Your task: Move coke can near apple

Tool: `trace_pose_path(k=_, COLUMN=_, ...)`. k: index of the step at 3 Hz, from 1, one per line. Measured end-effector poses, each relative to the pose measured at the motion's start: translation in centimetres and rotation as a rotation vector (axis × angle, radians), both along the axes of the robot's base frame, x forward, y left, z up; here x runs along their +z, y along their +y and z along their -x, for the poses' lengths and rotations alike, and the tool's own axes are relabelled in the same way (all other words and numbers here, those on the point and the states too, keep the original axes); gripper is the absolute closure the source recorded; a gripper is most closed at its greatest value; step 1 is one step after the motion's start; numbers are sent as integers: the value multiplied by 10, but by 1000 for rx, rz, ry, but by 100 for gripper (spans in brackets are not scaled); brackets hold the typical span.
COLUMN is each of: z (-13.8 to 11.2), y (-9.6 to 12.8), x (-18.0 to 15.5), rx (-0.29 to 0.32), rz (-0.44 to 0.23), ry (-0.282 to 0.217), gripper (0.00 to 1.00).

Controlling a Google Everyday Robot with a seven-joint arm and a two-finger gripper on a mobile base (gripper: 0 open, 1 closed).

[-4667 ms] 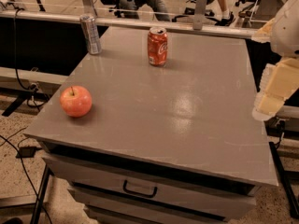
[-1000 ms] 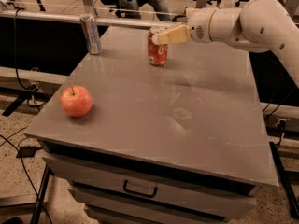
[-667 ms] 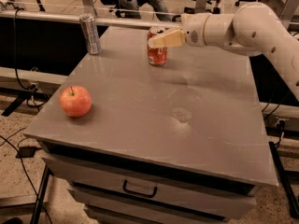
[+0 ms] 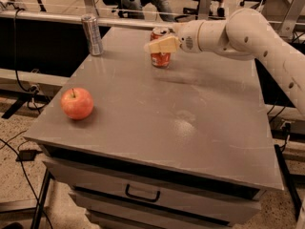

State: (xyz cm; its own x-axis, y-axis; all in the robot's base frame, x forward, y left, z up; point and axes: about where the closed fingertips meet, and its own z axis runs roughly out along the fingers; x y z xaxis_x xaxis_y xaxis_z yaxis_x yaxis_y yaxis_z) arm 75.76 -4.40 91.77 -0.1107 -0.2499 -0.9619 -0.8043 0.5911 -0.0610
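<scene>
The coke can, red with a silver top, stands upright at the far middle of the grey table. My gripper reaches in from the right on its white arm and sits at the can, its cream tip across the can's upper front. The apple, round and red-orange with a short stem, lies near the table's front left corner, well apart from the can.
A taller slim silver-grey can stands at the table's far left corner. A metal rail runs behind the table. Drawers with a dark handle sit under the tabletop. Cables lie on the floor at left.
My gripper has swung in from the far right and moved left up to the coke can, now covering its upper front. The can and the apple have not moved.
</scene>
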Motion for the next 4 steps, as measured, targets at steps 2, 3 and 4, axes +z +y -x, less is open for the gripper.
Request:
trace_pose_path(k=2, z=-2, y=8, x=-1, rx=36, rz=-20, ry=6, gripper=62)
trace_pose_path(k=3, z=13, y=11, x=27, rx=97, rz=-39, ry=-22, gripper=87)
trace_pose_path(k=4, z=43, y=24, x=49, rx=181, rz=-31, ry=-21, gripper=100)
